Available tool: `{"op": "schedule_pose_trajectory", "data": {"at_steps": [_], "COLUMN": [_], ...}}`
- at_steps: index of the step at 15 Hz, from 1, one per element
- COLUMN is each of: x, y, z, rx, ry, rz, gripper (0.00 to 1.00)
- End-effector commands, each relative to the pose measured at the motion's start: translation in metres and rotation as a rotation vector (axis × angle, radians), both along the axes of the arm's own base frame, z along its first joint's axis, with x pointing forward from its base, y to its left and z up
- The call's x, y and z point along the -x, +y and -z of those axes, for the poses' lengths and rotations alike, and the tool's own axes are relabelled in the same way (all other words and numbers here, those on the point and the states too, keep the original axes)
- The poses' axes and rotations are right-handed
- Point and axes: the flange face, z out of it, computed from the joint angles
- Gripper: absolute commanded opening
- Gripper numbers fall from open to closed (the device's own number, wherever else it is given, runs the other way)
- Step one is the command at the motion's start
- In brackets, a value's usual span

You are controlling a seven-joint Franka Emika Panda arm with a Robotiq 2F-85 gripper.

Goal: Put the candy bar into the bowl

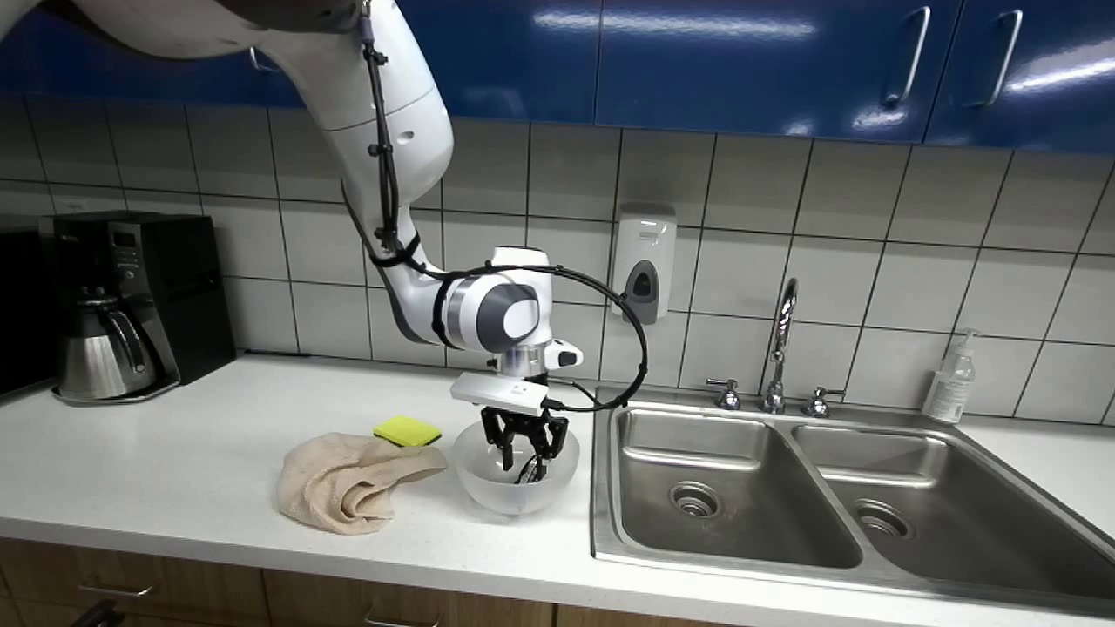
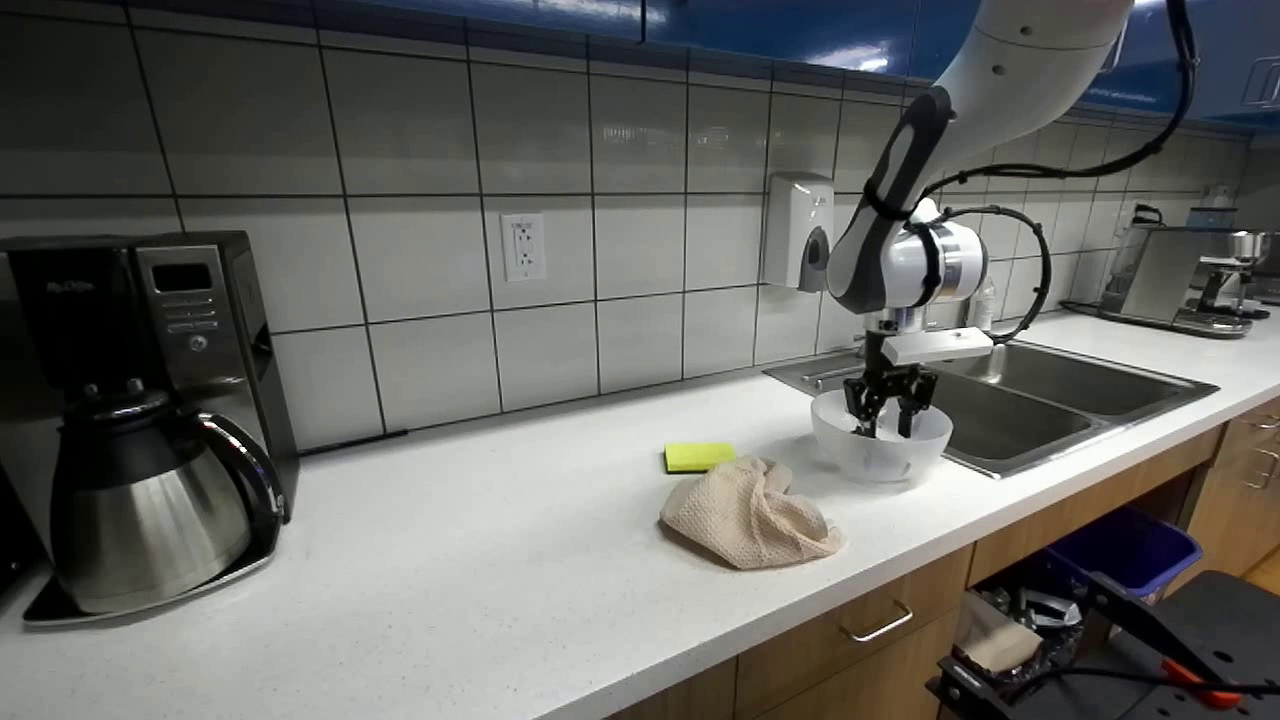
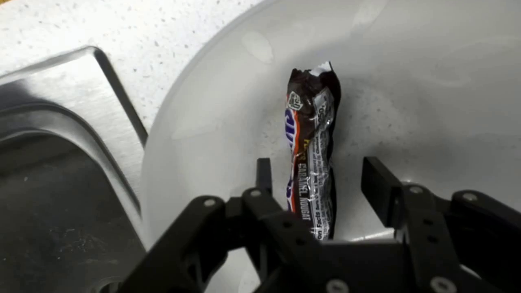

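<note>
Jaws wide apart, 1 candy bar (image 3: 312, 162) showing between them in the bowl (image 3: 203, 101).
Its crinkled wrapper (image 3: 308, 126) is dark brown with purple, orange and silver.

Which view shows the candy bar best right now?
The wrist view: most of the candy bar shows close up, some print readable. An exterior view shows a small glinting piece; in an exterior view the bowl seems to hide it.
</note>
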Motion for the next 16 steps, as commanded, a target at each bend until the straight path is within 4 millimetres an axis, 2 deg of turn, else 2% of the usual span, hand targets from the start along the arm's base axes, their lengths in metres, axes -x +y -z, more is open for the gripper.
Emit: {"op": "schedule_pose_trajectory", "data": {"at_steps": [1, 2, 3, 10, 16], "x": [-0.004, -0.003, -0.002, 0.016, 0.055], "y": [-0.001, 0.0, 0.001, 0.016, 0.053], "z": [-0.016, -0.021, -0.028, -0.087, -0.131], "rx": [-0.008, -0.004, 0.001, 0.018, -0.081], "ry": [-0.015, -0.026, -0.039, -0.09, -0.042], "rz": [-0.003, -0.005, -0.011, -0.044, -0.119], "gripper": [0.91, 0.98, 1.0, 1.0, 1.0]}}
